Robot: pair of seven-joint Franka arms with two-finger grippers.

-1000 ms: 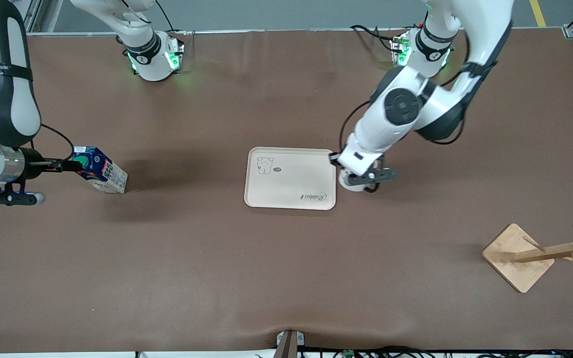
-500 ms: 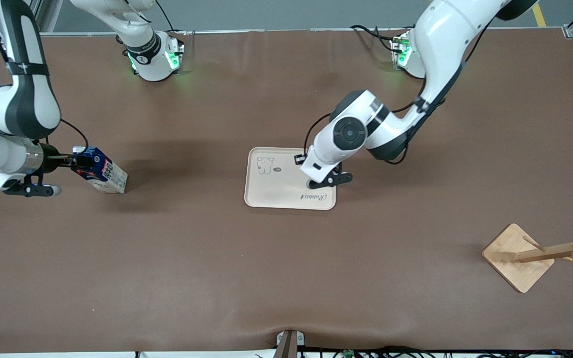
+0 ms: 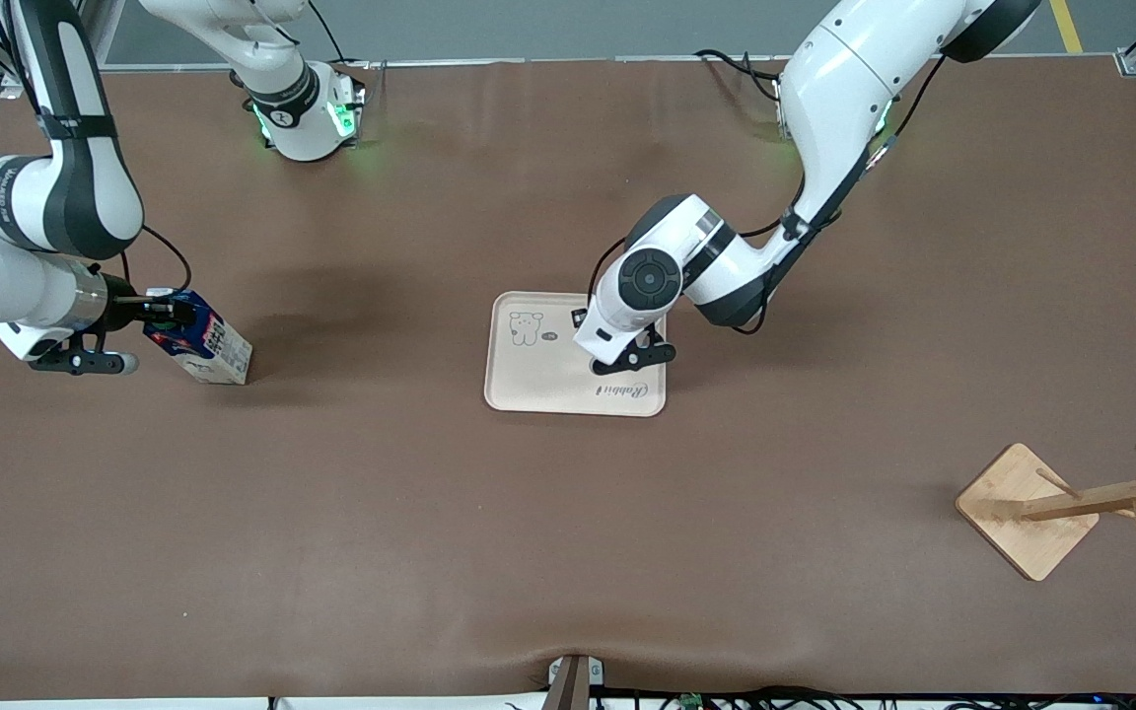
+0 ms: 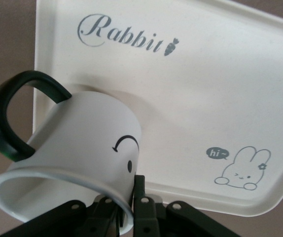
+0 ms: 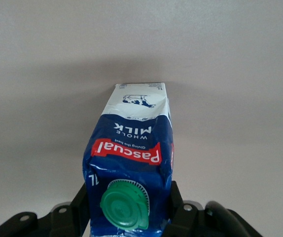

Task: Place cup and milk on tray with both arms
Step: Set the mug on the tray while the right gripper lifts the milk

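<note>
The cream tray [image 3: 538, 380] lies mid-table. My left gripper [image 3: 617, 360] hangs over the tray's end toward the left arm; its wrist hides the cup in the front view. In the left wrist view the gripper [image 4: 126, 197] is shut on the rim of the white smiley cup [image 4: 82, 148], which is tilted just above the tray [image 4: 220, 89]. The blue milk [image 3: 208, 345] stands on the table toward the right arm's end. My right gripper [image 3: 166, 314] is at its top. In the right wrist view the gripper [image 5: 129, 202] is closing on both sides of the milk [image 5: 131, 158] by the green cap.
A wooden rack with pegs on a square base [image 3: 1027, 508] stands toward the left arm's end of the table, nearer the front camera than the tray. Brown tabletop surrounds the tray and the milk.
My left arm has carried the cup from beside the tray to over it. My right gripper has come down around the milk's top. The milk has not moved.
</note>
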